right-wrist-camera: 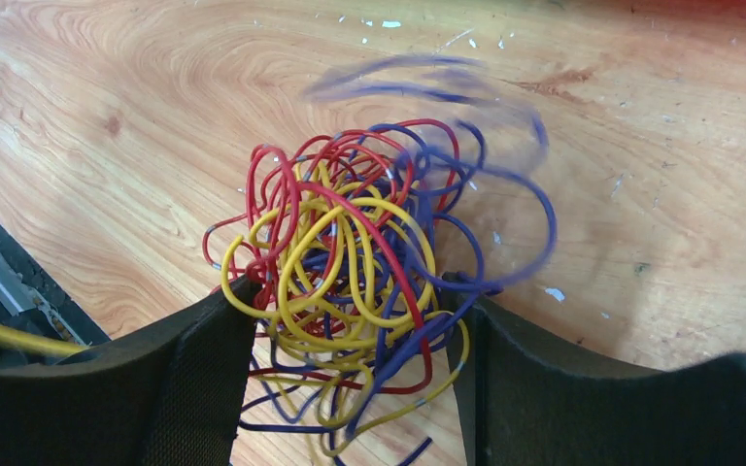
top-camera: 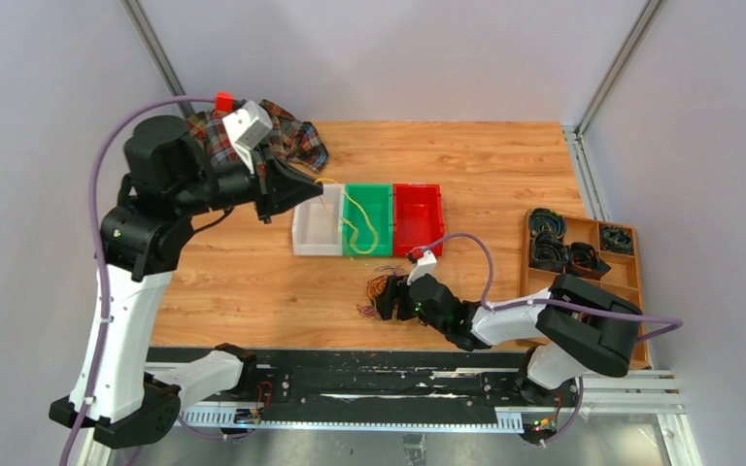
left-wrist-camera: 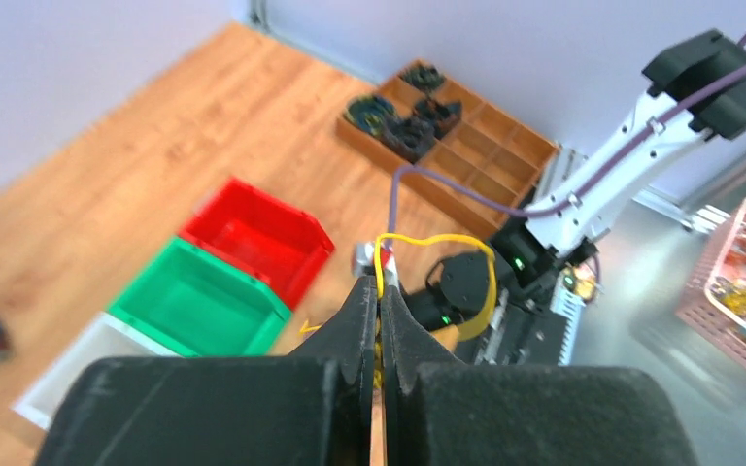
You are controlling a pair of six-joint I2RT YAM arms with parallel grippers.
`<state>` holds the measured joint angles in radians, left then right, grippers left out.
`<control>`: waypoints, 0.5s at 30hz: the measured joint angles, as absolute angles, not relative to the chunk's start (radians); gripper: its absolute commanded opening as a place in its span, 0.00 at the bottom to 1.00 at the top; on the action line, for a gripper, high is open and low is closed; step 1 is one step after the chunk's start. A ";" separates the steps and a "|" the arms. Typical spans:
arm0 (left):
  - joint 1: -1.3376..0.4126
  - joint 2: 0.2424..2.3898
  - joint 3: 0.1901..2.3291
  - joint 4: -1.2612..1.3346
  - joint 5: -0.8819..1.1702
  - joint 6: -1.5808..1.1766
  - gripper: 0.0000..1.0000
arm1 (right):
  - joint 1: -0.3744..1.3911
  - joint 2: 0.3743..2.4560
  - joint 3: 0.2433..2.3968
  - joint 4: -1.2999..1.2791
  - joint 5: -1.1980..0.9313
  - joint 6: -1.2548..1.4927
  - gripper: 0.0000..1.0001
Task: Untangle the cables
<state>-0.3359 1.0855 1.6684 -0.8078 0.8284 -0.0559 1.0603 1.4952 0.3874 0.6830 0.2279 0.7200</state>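
Two grippers worked at separate heights. The left gripper point(left-wrist-camera: 381, 291) was raised above the bins, its jaws clenched on a single yellow cable point(left-wrist-camera: 437, 240) that looped beyond the fingertips and, in the overhead view, hung in the air across the view of the green bin point(top-camera: 367, 186). The right gripper point(right-wrist-camera: 355, 296) sat low on the wooden table point(top-camera: 495, 165) with its jaws spread, released, straddling the tangle point(right-wrist-camera: 350, 223) near the front edge. Outer loops brushed both pads point(right-wrist-camera: 204, 369).

Hazards, as judged: closing on the whole bundle would probably compress it and cinch the crossings tighter. Pulling any one strand sideways could drag the light mass across the smooth boards instead of freeing it. The clamped yellow strand, thin and slick, could slip out between the left jaws.

Materials: the cables were glossy, thread-thin, springy wires in red, yellow and blue, holding rounded open loops. The bins were rigid moulded plastic, and the pads were matte black and slightly curved.
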 measured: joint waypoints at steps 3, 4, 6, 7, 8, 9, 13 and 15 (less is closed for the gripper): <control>-0.336 1.087 1.752 -0.804 0.791 -0.028 0.00 | 1.060 1.494 0.382 0.693 0.228 0.725 0.68; -0.336 1.087 1.771 -0.802 0.778 -0.022 0.00 | 1.060 1.492 0.380 0.692 0.228 0.725 0.68; -0.336 1.087 1.798 -0.802 0.757 -0.010 0.00 | 1.060 1.480 0.377 0.680 0.228 0.725 0.68; -0.336 1.090 1.806 -0.802 0.749 -0.009 0.00 | 1.060 1.472 0.377 0.667 0.228 0.724 0.69; -0.336 1.091 1.811 -0.802 0.744 -0.007 0.00 | 1.060 1.460 0.377 0.651 0.228 0.720 0.69; -0.336 1.093 1.816 -0.802 0.737 -0.007 0.00 | 1.060 1.444 0.377 0.628 0.227 0.715 0.70; -0.336 1.107 1.822 -0.802 0.717 -0.007 0.00 | 1.060 1.332 0.401 0.492 0.224 0.672 0.73; -0.336 1.121 1.827 -0.803 0.709 -0.007 0.00 | 1.060 1.268 0.424 0.431 0.219 0.644 0.74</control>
